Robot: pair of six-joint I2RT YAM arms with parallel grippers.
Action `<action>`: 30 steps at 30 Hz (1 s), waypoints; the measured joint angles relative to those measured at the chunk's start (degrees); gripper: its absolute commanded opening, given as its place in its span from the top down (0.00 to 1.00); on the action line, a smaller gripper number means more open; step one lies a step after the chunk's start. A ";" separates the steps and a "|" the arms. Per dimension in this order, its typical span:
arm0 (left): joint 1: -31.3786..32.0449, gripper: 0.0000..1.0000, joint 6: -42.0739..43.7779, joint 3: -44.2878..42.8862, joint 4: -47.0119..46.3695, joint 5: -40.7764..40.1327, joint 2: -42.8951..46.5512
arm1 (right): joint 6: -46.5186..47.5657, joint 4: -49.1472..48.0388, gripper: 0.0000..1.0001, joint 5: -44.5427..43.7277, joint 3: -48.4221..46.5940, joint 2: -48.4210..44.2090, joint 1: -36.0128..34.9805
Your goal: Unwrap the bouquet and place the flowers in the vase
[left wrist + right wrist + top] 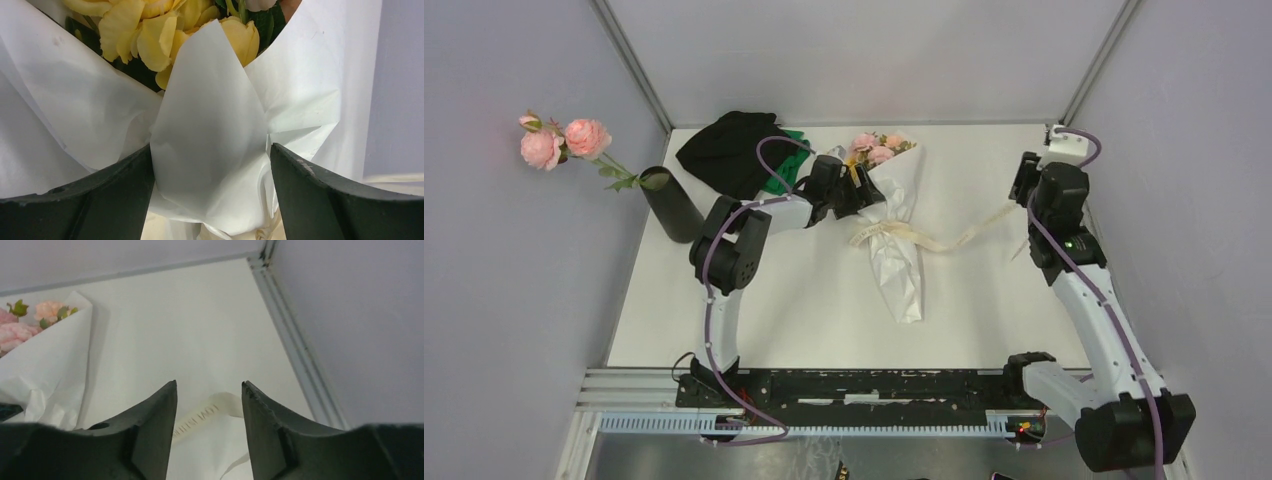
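One bouquet [890, 222]: creased, seemingly matte paper.

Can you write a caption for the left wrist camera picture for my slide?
Left gripper, jaws open, around a fold of white bouquet paper, with yellow roses peeking out above.

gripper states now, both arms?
left gripper: open, straddling a paper fold of the bouquet, not clamped on it.
right gripper: open, holding nothing.

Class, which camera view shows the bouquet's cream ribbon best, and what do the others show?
Top external: the ribbon shows almost whole, tied round the white paper with a tail trailing rightward. Right wrist catches only a loose stretch; left wrist, only cream bits at its bottom and right edges.
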State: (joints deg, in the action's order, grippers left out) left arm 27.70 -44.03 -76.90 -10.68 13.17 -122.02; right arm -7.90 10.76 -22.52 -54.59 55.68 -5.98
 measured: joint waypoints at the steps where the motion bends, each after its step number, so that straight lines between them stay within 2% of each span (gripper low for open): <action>1: 0.00 0.11 0.02 0.17 0.83 -0.61 0.50 | 0.13 -0.04 0.35 1.18 0.61 1.55 0.00; 8: 0.59 0.09 2.19 0.37 8.11 -4.57 5.95 | 0.00 -0.35 0.36 8.81 7.28 8.83 -3.10; 14: 2.27 0.06 4.48 -0.31 12.24 -7.54 13.66 | -0.42 -5.35 0.45 14.45 6.43 15.10 -8.66; 17: 3.08 0.06 5.46 0.26 13.55 -9.73 18.29 | -1.09 -9.90 0.46 19.32 6.29 19.30 -11.10; 23: 4.09 0.07 7.26 10.34 13.77 -16.35 27.80 | -2.84 -15.89 0.48 27.28 0.33 31.08 -15.76; 30: 4.57 0.08 8.57 24.61 13.86 -21.64 28.74 | -3.89 -18.51 0.47 31.93 -7.04 39.23 -19.89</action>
State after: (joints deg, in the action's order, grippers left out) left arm 32.27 -35.46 -52.29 3.18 -8.47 -93.27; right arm -11.79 -7.75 9.41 -61.63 94.91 -25.87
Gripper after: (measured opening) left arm 0.927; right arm 0.520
